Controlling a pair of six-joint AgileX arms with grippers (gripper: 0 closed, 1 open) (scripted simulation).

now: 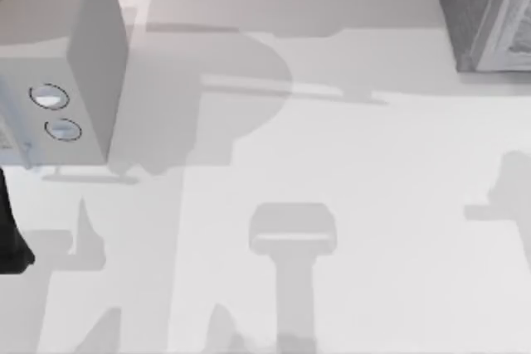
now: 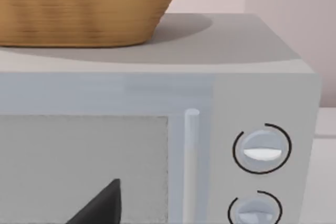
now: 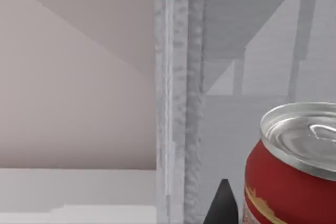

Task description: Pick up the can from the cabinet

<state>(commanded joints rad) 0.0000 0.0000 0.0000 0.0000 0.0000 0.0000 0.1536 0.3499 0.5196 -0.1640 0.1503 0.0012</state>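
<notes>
Red can [image 3: 294, 182] — upright, beside cabinet [image 3: 181, 98]

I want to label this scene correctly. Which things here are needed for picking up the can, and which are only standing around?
For the job:
- can, red with a silver top, upright, close before the right wrist camera
- cabinet, grey, at the table's far right

Standing around:
- light-grey box with two dials, far left
- wicker basket on top of that box

Left arm, near the dialled box [image 1: 62, 64]: a matte black curved segment [image 1: 10, 234], smooth, no markings legible.
Left end effector finger [image 2: 102, 205]: matte black, tapering to a point.
Right end effector finger [image 3: 223, 205]: matte black, narrow triangular tip.
</notes>
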